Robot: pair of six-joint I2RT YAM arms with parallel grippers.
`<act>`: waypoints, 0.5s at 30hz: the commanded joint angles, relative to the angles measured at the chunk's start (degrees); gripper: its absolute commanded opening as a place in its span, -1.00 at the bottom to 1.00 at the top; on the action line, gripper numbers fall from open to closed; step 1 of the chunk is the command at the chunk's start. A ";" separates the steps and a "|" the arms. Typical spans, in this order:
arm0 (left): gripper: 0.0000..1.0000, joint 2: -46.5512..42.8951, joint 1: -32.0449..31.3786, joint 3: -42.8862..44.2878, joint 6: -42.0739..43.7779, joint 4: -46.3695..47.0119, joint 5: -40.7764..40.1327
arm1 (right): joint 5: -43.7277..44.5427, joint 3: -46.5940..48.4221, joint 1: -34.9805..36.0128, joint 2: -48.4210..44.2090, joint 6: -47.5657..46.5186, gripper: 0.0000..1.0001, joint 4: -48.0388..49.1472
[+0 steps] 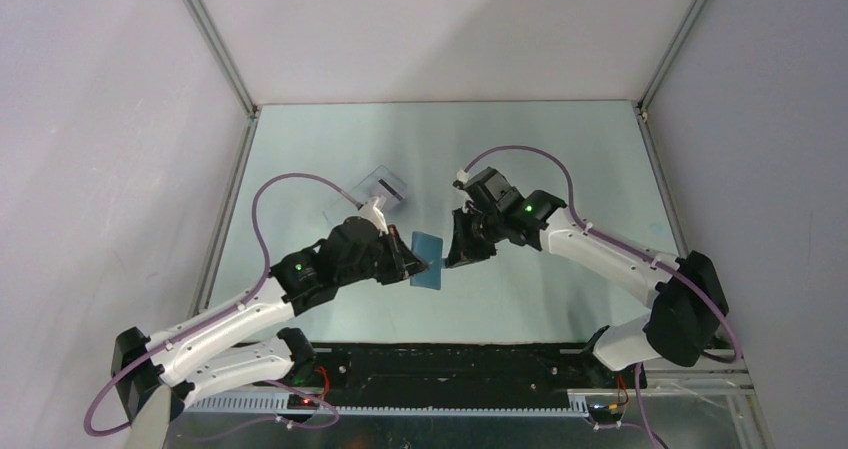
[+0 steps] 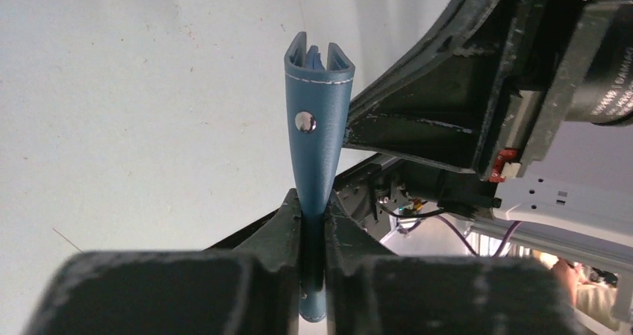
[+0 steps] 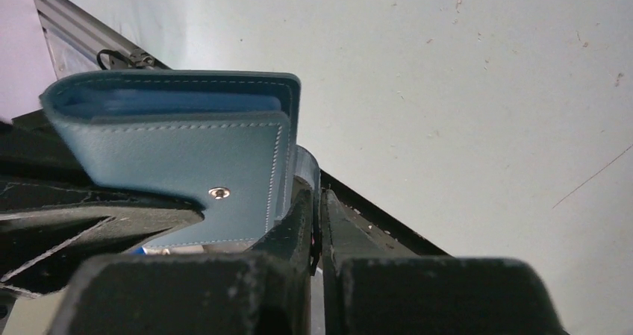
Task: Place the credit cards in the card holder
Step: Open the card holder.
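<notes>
Two pincers on one card holder (image 1: 428, 260), mid-frame in the top view
Left gripper (image 2: 313, 227) pinches its narrow end, low centre of the left wrist frame; right gripper (image 3: 316, 215) is pressed together, apparently nipping the snap flap's edge. Light, soft, stitched leather-like skin, likely to flex and slip under a pull, so grip by the stitched borders, clear of the pocket mouths

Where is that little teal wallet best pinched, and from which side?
By a thin edge, squeezing its flat faces: the slim teal leather folding card holder is clamped so at its narrow end by the left pincer. Its other end flares open, so the right pincer, coming from the opposite side, does best on the single flap edge.
</notes>
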 commanded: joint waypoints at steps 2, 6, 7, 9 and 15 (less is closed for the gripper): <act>0.09 -1.09 0.36 0.12 2.08 1.52 0.34 | -1.48 0.27 -1.11 -6.91 -2.64 -1.00 1.70; 0.70 -3.45 1.00 0.24 7.24 1.35 -1.11 | -3.10 -1.27 -2.16 -13.44 -6.97 -1.00 1.19; 0.73 -4.77 1.42 0.37 9.50 1.33 -1.52 | -3.77 -1.34 -2.15 -14.51 -9.48 -1.00 1.09; 0.82 -6.79 2.07 0.80 13.30 1.27 -3.08 | -6.12 -1.41 -1.97 -17.60 -13.14 -1.00 0.42; 0.91 -8.93 2.88 4.12 31.76 1.40 -0.20 | -16.45 -1.39 -2.29 -23.88 -21.27 -1.00 -4.08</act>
